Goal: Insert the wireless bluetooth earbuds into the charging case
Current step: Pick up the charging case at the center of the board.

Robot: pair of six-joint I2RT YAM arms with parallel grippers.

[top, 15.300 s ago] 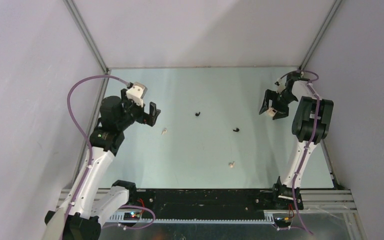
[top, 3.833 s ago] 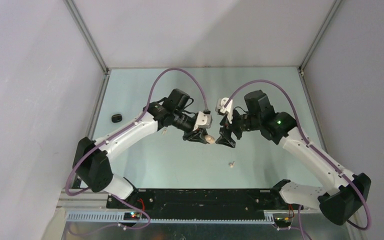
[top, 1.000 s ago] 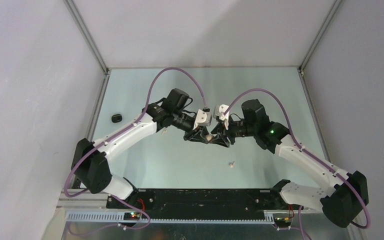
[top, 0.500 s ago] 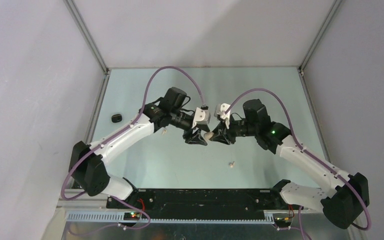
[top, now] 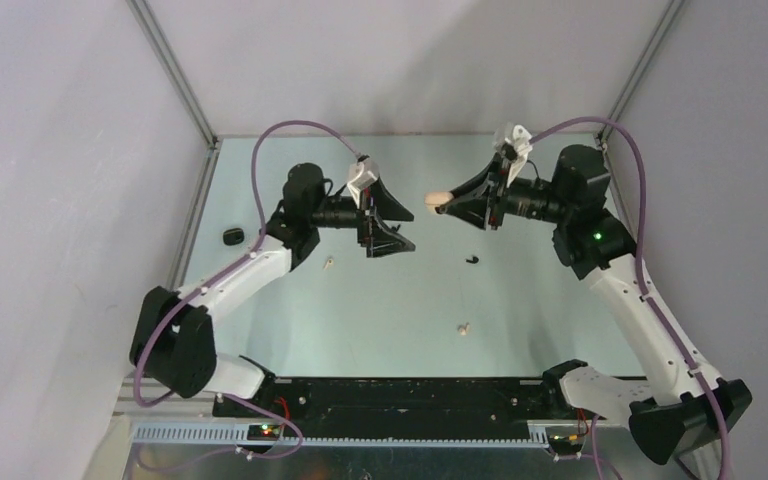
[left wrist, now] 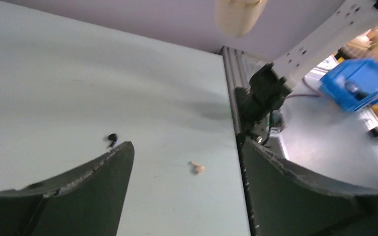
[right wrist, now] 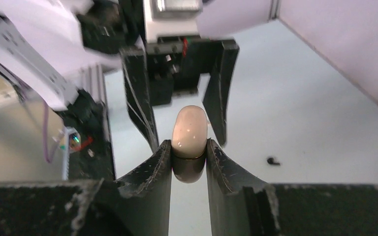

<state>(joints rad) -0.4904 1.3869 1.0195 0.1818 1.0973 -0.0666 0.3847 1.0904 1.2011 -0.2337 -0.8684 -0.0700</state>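
Observation:
My right gripper (top: 453, 205) is shut on a cream oval charging case (top: 437, 203), held above the table; in the right wrist view the case (right wrist: 189, 129) sits pinched between both fingertips. My left gripper (top: 395, 222) faces it from a short way to the left, open and empty, its fingers (right wrist: 221, 88) standing just short of the case. Earbuds lie on the table: a cream one (top: 328, 263) left of centre, a black one (top: 473, 260) right of centre, another cream one (top: 463, 328) nearer the front. The left wrist view shows a black earbud (left wrist: 111, 139) and a cream earbud (left wrist: 196, 168).
A small black oval object (top: 232, 236) lies near the table's left edge. Grey walls close in the back and both sides. The black base rail (top: 410, 400) runs along the front edge.
The left gripper opened and let go of the cream case. The right gripper kept it. Both arms drew apart and moved toward the back of the table.

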